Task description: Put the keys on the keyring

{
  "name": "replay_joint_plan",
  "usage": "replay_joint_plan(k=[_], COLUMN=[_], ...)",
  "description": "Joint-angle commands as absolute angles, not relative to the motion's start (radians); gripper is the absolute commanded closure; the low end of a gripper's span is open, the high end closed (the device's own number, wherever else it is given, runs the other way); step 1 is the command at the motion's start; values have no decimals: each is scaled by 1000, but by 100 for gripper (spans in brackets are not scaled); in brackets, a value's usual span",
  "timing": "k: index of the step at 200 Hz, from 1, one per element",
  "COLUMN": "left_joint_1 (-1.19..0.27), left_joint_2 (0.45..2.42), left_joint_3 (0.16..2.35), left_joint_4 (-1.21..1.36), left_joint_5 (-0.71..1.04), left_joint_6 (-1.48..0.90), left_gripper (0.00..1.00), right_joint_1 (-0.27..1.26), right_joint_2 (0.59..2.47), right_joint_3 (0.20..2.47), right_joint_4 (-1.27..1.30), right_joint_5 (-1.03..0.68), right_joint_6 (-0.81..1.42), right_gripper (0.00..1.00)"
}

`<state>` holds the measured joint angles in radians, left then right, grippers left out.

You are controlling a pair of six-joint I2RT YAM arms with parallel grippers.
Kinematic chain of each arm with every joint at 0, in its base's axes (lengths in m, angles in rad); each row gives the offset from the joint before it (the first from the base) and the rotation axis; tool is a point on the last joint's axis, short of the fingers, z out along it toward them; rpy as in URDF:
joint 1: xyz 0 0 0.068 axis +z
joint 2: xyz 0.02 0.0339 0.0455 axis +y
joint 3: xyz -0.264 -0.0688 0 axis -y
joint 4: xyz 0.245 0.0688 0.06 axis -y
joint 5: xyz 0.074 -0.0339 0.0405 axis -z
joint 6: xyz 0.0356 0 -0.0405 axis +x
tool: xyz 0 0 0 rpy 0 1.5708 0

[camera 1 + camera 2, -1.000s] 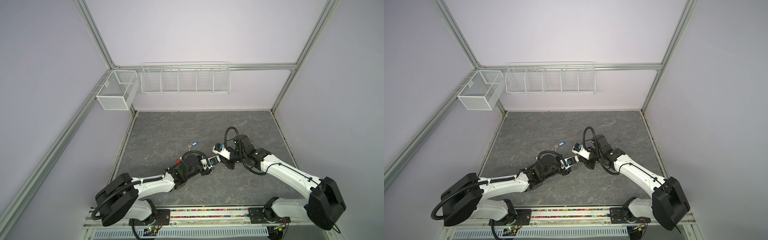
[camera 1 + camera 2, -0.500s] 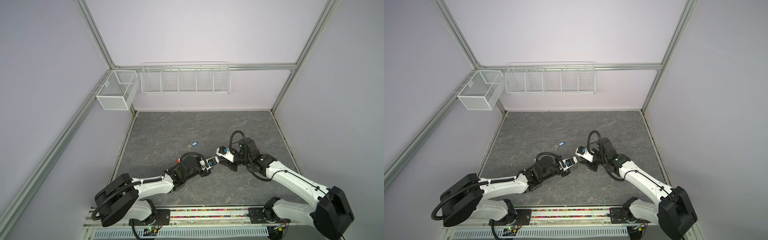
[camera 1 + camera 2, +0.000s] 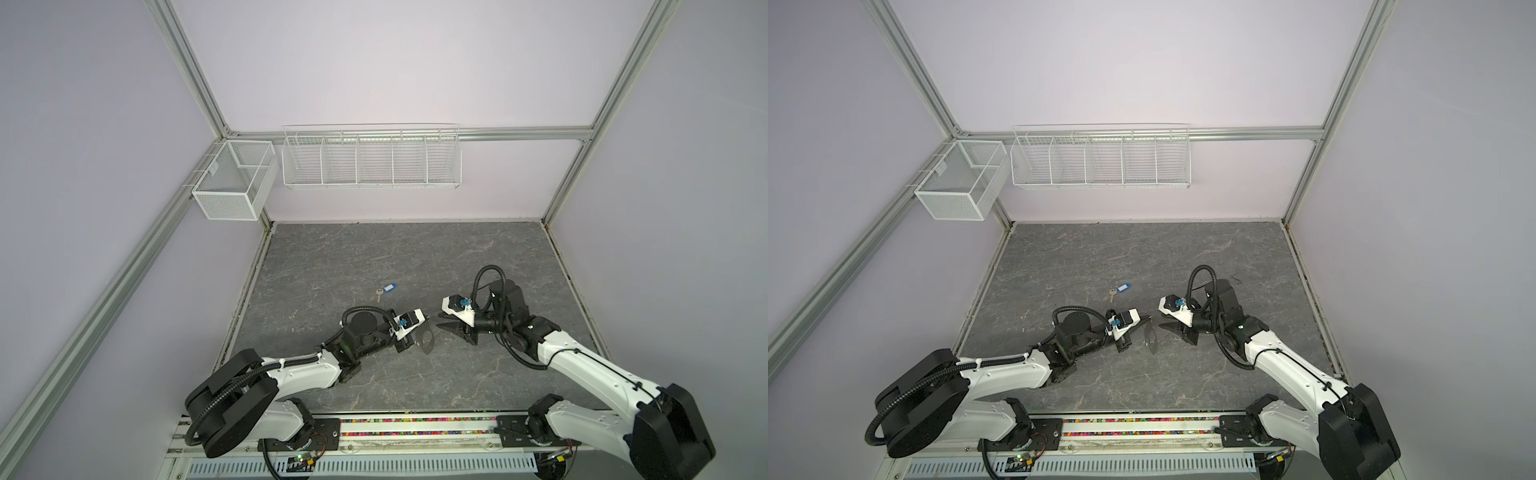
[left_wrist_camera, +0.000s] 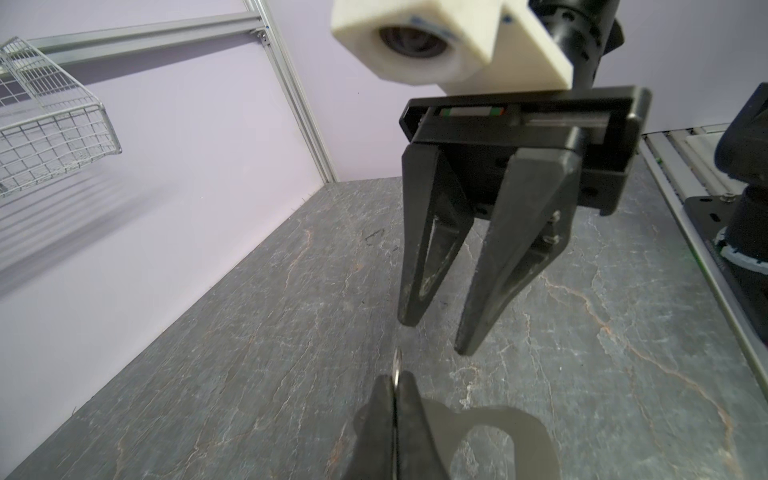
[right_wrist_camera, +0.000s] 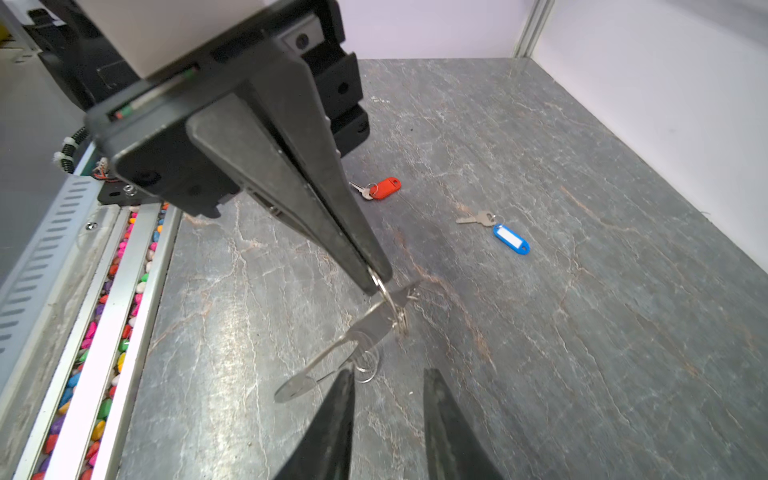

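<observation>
In both top views the left gripper (image 3: pixel 424 322) reaches toward the middle of the grey, marble-patterned bench (image 3: pixel 374 253). Its jaws are pressed together on one small silver ring of the keyring (image 3: pixel 426 340), a flat dark-grey elongated holder with an oval cut-out. The keyring hangs at 6 o'clock from the gripper's tips. The right gripper (image 3: pixel 436 323) sits at 3 o'clock of the left one, close to it but not touching. Its jaws are partly apart and hold nothing. The blue-tagged key (image 3: pixel 386 289), a small silver metal key with an oblong blue plastic tag, lies flat on the bench at 11 o'clock from both grippers, well apart from them.

In the left wrist view we see the left gripper's fingers (image 4: pixel 411 415) closed on the thin ring, which shows edge-on between them. The holder is blurred just beside them, with its cut-out visible. The right gripper faces us with a clear gap between its two tapered fingers and nothing in that gap.

In the right wrist view the left gripper pinches the ring at its very tips, and the keyring slants down from there with further rings along its edge. We cannot tell whether its lower end touches the bench. The right gripper's own tips stand apart on either side of the lowest rings, near them but not gripping. Beyond the left gripper lies the red-tagged key (image 5: pixel 380 189), a small silver metal key with an oblong orange-red plastic tag. It lies flat on the bench, apart from the blue-tagged key.
</observation>
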<state>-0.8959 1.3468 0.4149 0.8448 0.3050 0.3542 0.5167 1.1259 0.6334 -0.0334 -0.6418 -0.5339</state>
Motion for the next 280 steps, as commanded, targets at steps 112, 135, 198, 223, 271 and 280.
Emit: replay_joint_plan(k=[112, 135, 198, 223, 271, 280], left_joint_1=[-885, -886, -884, -885, -885, -884], left_joint_2=[1424, 1426, 1434, 1436, 1451, 1454], left_joint_3=[428, 434, 442, 449, 458, 458], left_joint_4=[996, 989, 983, 982, 988, 990], left_joint_5=[446, 453, 478, 483, 501, 504], left_joint_6=[273, 276, 280, 279, 280, 280], left_gripper=[100, 100, 100, 100, 100, 100], right_joint_1=[520, 505, 498, 504, 528, 532], right_joint_2=[1111, 1060, 1073, 1095, 1132, 1137], right_joint_3=[594, 580, 594, 604, 616, 616], right_joint_4=[14, -3, -84, -85, -34, -21], right_joint_5=[-688, -697, -668, -675, -677, -675], right_joint_6=[-551, -584, -656, -661, -644, -638], right_gripper=[70, 69, 70, 71, 74, 75])
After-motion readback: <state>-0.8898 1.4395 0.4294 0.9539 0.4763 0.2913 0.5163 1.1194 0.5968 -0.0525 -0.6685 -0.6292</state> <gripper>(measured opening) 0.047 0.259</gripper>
